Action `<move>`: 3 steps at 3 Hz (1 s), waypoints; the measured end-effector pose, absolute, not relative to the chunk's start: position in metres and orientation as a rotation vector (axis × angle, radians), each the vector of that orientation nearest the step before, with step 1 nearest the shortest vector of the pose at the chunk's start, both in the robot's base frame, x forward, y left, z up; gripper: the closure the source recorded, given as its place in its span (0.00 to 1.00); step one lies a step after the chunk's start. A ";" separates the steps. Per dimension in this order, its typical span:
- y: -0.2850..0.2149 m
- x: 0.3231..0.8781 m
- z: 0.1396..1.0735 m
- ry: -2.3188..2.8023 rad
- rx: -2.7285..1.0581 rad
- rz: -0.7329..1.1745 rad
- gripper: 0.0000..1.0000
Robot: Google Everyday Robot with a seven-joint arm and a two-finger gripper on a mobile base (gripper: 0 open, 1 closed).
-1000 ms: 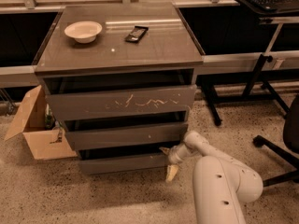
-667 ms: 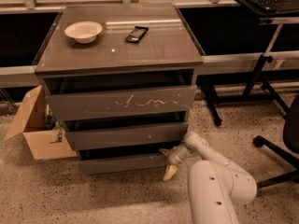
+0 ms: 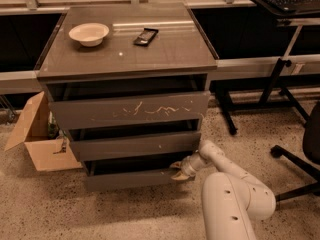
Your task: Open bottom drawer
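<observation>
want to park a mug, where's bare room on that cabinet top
The cabinet top is bare along its front, before the bowl and black device, and right of the device. Crowded spot: the pincer at the right end of the bottom drawer.

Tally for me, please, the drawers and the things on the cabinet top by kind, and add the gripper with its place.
Drawers: 3 (top drawer, middle drawer, bottom drawer)
Bowl: 1
Black device: 1
Gripper: 1, at the bottom drawer's right end
Total: 6
</observation>
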State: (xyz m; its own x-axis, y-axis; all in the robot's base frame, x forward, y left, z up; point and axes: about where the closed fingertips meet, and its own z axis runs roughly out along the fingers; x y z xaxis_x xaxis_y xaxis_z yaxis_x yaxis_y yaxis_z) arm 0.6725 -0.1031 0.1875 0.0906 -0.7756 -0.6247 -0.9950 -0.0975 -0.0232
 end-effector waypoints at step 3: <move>-0.103 0.672 0.195 1.735 -1.930 0.654 0.82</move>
State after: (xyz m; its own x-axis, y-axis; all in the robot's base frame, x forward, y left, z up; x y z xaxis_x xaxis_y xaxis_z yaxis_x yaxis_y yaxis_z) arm 0.6721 -0.1031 0.1950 0.0906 -0.7756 -0.6247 -0.9950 -0.0975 -0.0232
